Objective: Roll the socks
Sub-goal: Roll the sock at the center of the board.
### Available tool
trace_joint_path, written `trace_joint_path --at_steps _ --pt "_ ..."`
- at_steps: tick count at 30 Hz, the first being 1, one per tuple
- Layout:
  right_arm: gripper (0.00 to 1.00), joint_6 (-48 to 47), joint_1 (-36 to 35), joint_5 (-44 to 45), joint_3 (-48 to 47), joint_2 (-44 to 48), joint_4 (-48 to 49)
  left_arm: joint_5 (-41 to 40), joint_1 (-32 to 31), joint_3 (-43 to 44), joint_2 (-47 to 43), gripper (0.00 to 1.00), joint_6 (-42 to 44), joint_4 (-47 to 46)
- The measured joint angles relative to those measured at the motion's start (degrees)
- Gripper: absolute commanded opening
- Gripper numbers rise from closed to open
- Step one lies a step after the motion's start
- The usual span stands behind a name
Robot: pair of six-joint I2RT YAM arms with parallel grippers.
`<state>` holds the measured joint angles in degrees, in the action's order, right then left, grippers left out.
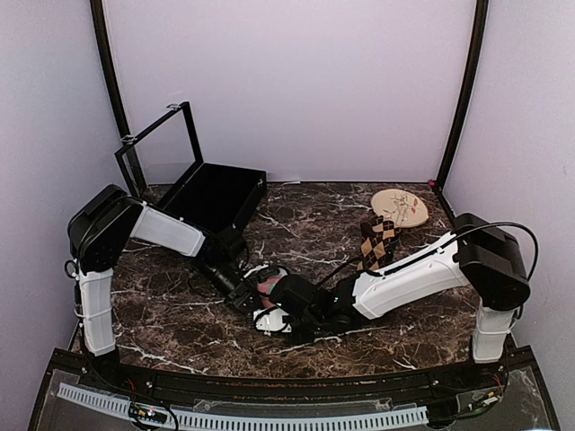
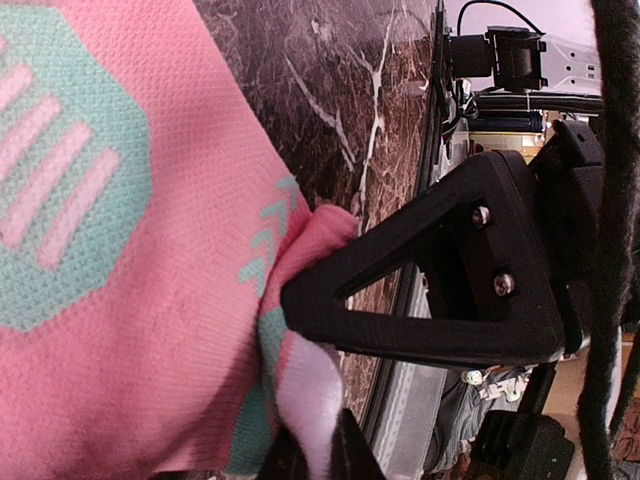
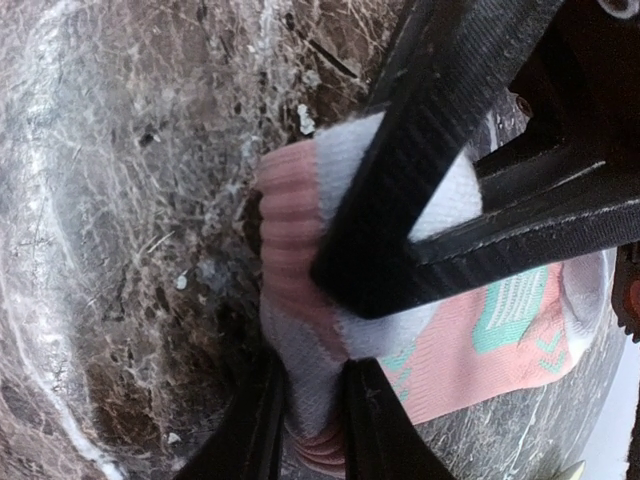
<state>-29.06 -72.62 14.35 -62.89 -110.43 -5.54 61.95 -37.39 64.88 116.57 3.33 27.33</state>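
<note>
Left tool [image 2: 310,375] is pinching the edge of the pink sock [image 2: 150,300], its black fingers [image 2: 430,270] clenching a fold of fabric where the white trim is bunching up. Right tool [image 3: 345,330] is working on the same sock from the opposite side, with its fingers squeezing the white and ribbed pink end so that the cloth is bulging out around them. Between the two tools the pink sock is lying on the dark marble tabletop [image 1: 162,314], its pale green patches facing up and most of its length looking flat.

The cloth at both tools is showing some gathering, and whether that amounts to a first turn of a roll is hard to tell. By this evidence the job appears to be in its opening stage: the pink sock is being gripped at two points, but no tight roll is showing yet.

Beyond the right tool, well apart from it, the argyle sock [image 1: 380,238] is lying untouched past the white forearm, just in front of the round tan plate [image 1: 400,206]. Beyond the left tool, an open black case [image 1: 211,193] is sitting near the back wall. Both socks are therefore waiting to be rolled.
</note>
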Motion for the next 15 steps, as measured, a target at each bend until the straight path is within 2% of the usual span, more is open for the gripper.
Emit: trace_joint_path --at_steps 7,15 --pt "0.1 0.57 0.66 -0.5 -0.66 -0.68 0.33 -0.09 0.44 0.0 0.0 0.33 -0.39 0.24" --pt "0.07 1.86 2.4 -3.02 -2.51 -1.49 -0.57 -1.27 2.21 -1.44 -1.77 0.4 -3.48 -2.08"
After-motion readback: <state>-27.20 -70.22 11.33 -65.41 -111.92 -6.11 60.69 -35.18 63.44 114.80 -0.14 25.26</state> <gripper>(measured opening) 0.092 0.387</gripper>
